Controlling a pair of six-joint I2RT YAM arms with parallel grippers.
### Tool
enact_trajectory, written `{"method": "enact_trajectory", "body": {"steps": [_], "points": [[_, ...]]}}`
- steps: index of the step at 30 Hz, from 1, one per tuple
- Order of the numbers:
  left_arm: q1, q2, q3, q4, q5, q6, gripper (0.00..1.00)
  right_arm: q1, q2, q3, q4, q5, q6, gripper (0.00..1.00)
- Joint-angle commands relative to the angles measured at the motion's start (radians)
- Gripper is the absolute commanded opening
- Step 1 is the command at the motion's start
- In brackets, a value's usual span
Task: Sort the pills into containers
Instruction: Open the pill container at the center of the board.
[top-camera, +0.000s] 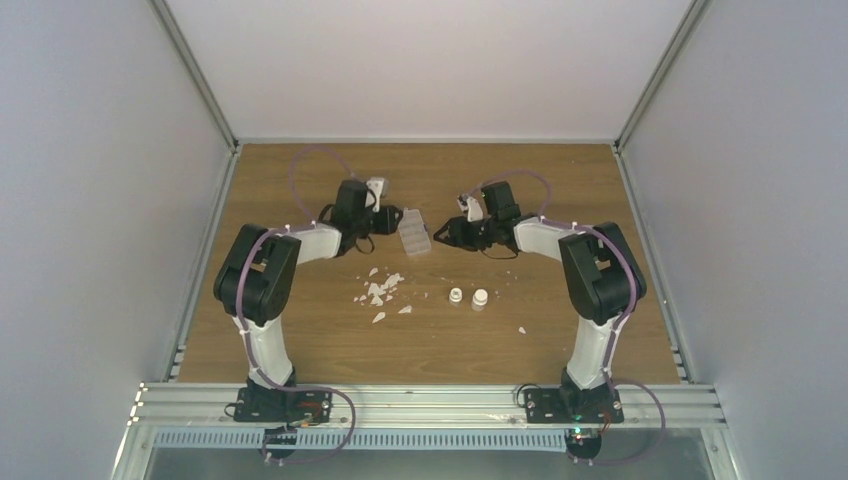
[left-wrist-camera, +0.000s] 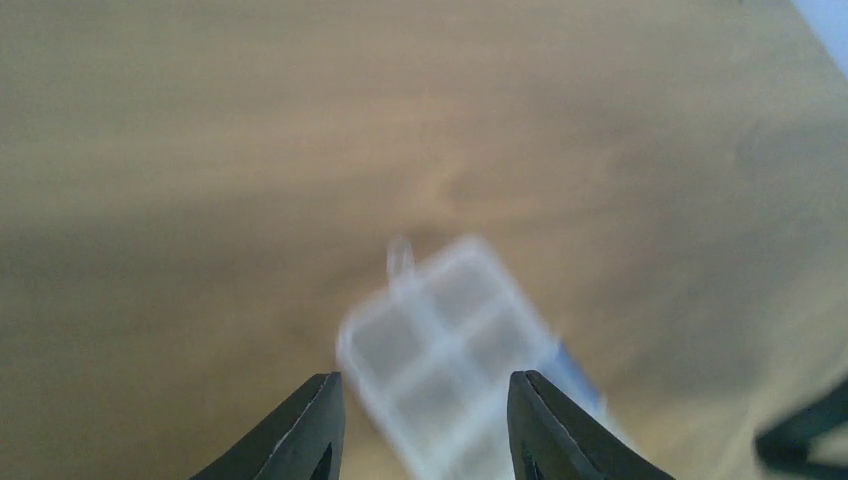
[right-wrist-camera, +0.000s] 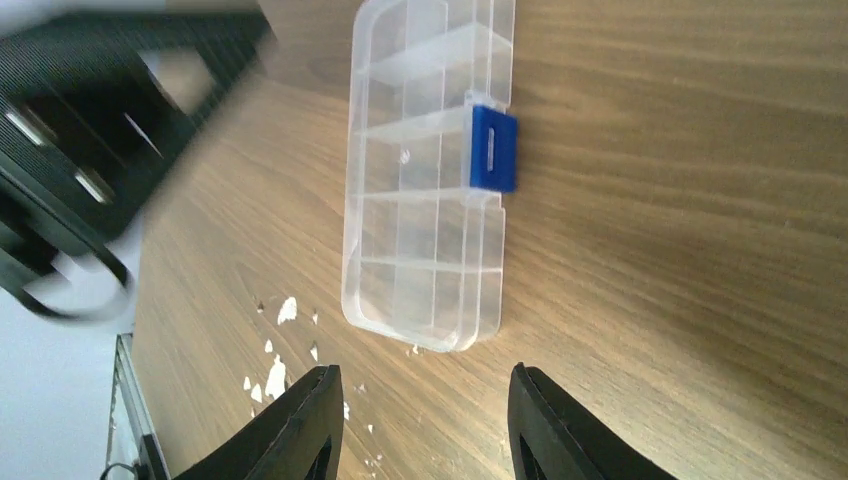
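A brown wood-grain tabletop (top-camera: 340, 350) fills the frame's centre, enclosed by plain pale walls (top-camera: 100, 150) at left, top and right. An aluminium rail (top-camera: 430, 405) spans the bottom edge. Lighting is soft, even.

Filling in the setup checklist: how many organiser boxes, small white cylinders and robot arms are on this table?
Organiser box: 1
Small white cylinders: 2
Robot arms: 2
Total: 5
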Motion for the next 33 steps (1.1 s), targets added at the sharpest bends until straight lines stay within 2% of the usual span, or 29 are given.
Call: {"method": "enact_trajectory", "body": {"steps": [1,6,10,17,23,26,33], "points": [[0.008,0.063,0.238,-0.152,-0.068,0.124,0.99,0.006,-0.008,-0.023,0.004,-0.006,-0.037,0.99],[0.004,0.18,0.41,-0.229,-0.052,0.16,0.99,0.005,0.047,-0.028,0.027,-0.038,-0.005,1.0],[-0.022,0.316,0.585,-0.379,-0.095,0.234,0.99,0.01,0.119,-0.041,0.105,-0.142,0.049,1.0],[-0.053,0.415,0.756,-0.531,-0.147,0.28,0.99,0.024,0.137,-0.01,0.088,-0.124,0.048,1.0],[-0.052,0.405,0.754,-0.555,-0.146,0.28,0.99,0.024,0.164,0.003,0.086,-0.132,0.049,1.0],[-0.038,0.375,0.695,-0.517,-0.119,0.274,0.97,0.025,0.165,0.0,0.088,-0.138,0.045,1.0],[0.093,0.292,0.53,-0.315,0.225,0.247,0.91,0.025,0.154,-0.019,0.096,-0.143,0.028,1.0]]}}
